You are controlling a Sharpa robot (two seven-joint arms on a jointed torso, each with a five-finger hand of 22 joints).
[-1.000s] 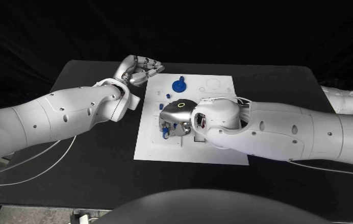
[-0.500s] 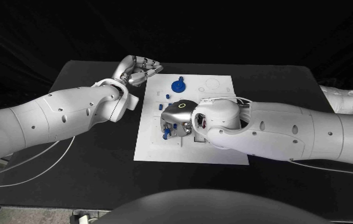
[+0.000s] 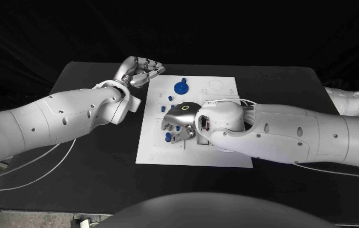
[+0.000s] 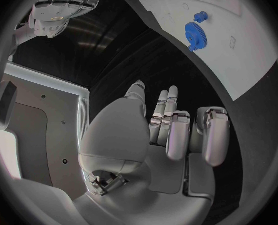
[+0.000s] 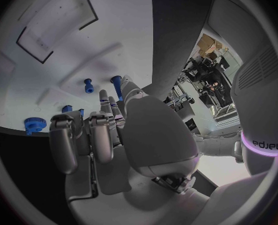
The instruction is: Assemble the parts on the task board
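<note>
Our right hand (image 3: pixel 179 121), fingers curled, has eased lower over the small blue plastic parts (image 3: pixel 167 136) on the white task board (image 3: pixel 224 155), letting go of one it has just placed, while our clenched left hand (image 3: pixel 140 71) waits empty beside it.

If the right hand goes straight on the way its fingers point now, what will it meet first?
Probably the blue parts under its fingertips on the task board. The right hand hangs over the board, fingers pointing down toward them. Whether it still touches them is unclear.
</note>
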